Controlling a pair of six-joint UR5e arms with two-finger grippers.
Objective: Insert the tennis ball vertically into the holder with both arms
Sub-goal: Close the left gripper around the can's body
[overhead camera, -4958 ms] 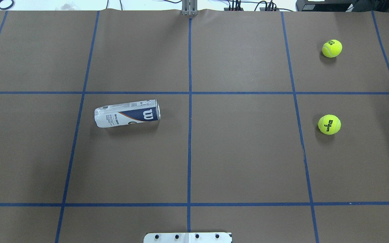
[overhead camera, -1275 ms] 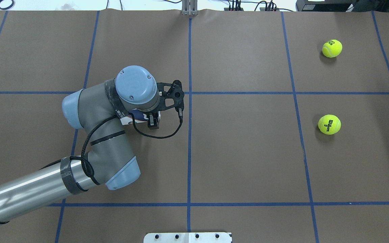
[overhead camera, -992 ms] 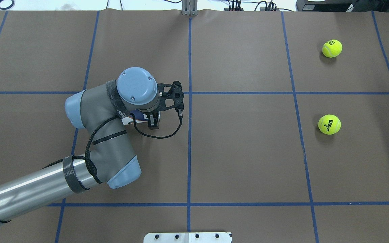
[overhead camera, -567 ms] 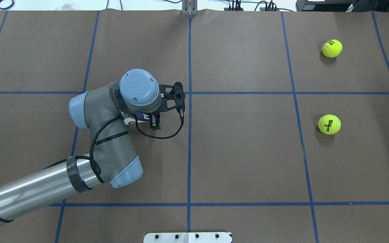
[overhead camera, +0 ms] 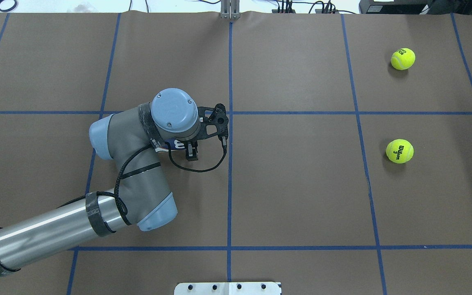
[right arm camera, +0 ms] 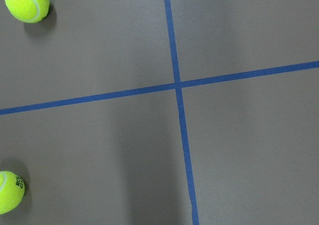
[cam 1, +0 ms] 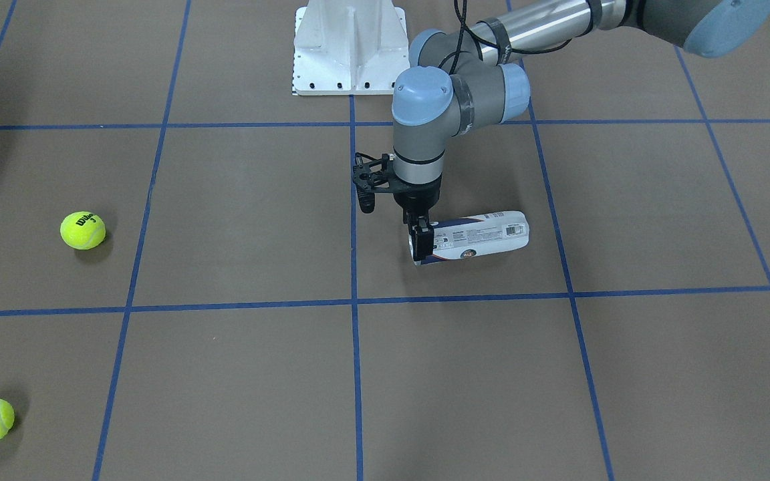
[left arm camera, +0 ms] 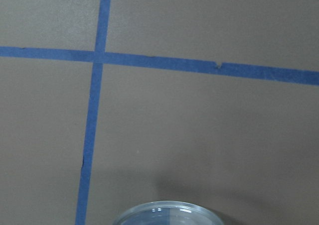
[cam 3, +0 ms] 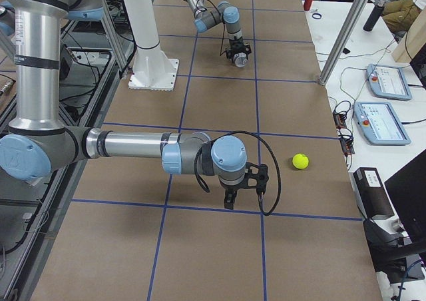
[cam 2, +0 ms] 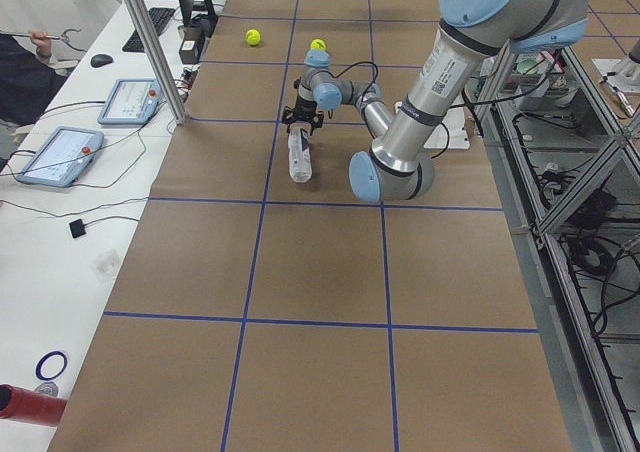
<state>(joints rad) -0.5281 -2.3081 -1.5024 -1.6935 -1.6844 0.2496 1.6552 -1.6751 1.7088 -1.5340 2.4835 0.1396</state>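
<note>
The can [cam 1: 475, 237] lies on its side on the brown-papered bench [cam 1: 224, 200], its open silver-rimmed end toward the middle blue tape line and its closed end pointing away from it. In the front-facing view it sits just right of centre, at about 3 o'clock from the middle tape crossing. The left end effector [cam 1: 421, 242] points straight down over the can's open end, its black fingers [cam 1: 423, 239] set on either side of the rim; whether they press the can or only bracket it cannot be told. The left wrist camera shows only the curved rim of the can at 6 o'clock, with bare bench and tape lines above it. Two yellow tennis balls rest well apart from the can: one ball [overhead camera: 399, 151] at 3 o'clock in the overhead view, the other ball [overhead camera: 402, 59] at about 2 o'clock, toward the far edge. The right end effector [cam 3: 229, 198] shows only in the right side view, hanging low over the bench near a ball, and whether it is wide or narrow cannot be told. A white pedestal [cam 1: 348, 47] stands at 12 o'clock in the front-facing view.
</note>
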